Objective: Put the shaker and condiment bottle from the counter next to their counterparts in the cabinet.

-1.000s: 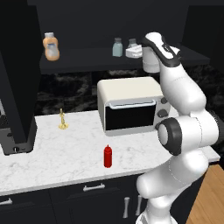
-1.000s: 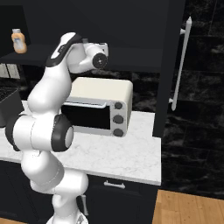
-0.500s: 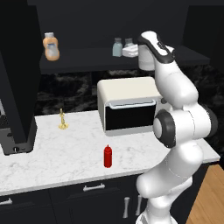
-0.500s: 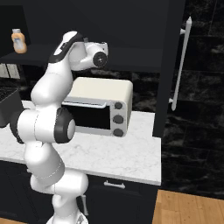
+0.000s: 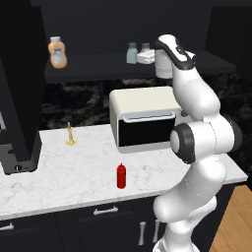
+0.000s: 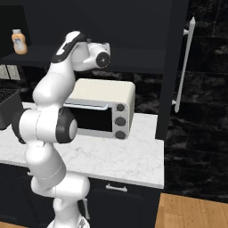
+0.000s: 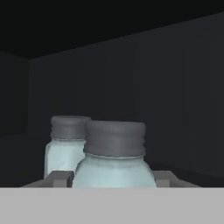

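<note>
On the cabinet's dark shelf (image 5: 93, 66) two pale grey-blue shakers stand side by side. The nearer shaker (image 7: 114, 153) sits upright between my gripper's (image 7: 113, 177) fingertips (image 7: 59, 177), which stand just off its sides, open. Its counterpart (image 7: 65, 144) is right behind it to the left. From the left base view the gripper (image 5: 143, 55) reaches onto the shelf beside that other shaker (image 5: 132, 52). The stout orange bottle (image 5: 57, 51) stands far left on the shelf. The red condiment bottle (image 5: 121, 175) stands upright on the white counter (image 5: 74, 172), near its front edge.
A cream toaster oven (image 5: 142, 118) sits on the counter under the shelf, right beside my arm. A small gold ornament (image 5: 71, 135) stands left of it, and a black appliance (image 5: 19, 123) fills the far left. A tall black cabinet with a silver handle (image 6: 185, 67) rises at the right.
My hand has edged slightly left along the shelf and the arm has drawn more upright. The red bottle and the orange bottle have not moved.
</note>
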Robot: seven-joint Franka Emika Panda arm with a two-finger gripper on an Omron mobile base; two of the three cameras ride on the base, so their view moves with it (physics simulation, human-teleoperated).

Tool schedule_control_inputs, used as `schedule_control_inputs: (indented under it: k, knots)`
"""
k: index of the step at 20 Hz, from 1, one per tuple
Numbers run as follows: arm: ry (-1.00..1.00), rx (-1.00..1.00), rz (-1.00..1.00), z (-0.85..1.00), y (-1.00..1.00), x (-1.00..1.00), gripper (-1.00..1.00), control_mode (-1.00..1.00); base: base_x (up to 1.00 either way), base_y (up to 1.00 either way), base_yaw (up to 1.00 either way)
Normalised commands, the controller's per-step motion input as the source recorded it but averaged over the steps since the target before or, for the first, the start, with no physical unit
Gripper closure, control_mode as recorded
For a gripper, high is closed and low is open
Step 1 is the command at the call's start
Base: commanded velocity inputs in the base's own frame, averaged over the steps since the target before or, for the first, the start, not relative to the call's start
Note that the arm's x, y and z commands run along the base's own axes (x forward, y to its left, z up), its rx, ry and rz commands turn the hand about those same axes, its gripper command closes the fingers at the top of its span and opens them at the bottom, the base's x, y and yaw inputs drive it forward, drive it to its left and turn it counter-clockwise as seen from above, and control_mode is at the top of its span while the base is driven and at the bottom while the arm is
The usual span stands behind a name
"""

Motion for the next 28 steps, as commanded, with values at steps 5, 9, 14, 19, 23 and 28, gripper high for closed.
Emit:
schedule_control_inputs:
  k: [5,9,14,19,23,28]
  knots:
    - [-0.02,0.0,0.02,-0.01,0.0,0.06,-1.0,-1.0,0.0,0.0,0.0]
    - [-0.01,0.0,0.01,0.0,0.0,-0.02,-1.0,-1.0,0.0,0.0,0.0]
    - [0.0,0.0,0.0,0.03,-0.22,-0.45,-1.0,-1.0,0.0,0.0,0.0]
    - [0.0,-0.01,0.0,0.03,-0.29,-0.67,-1.0,-1.0,0.0,0.0,0.0]
    - [-0.01,0.0,0.0,0.37,-0.04,-0.79,-1.0,-1.0,0.0,0.0,0.0]
    - [-0.01,0.0,0.0,0.56,-0.08,-0.96,-1.0,-1.0,0.0,0.0,0.0]
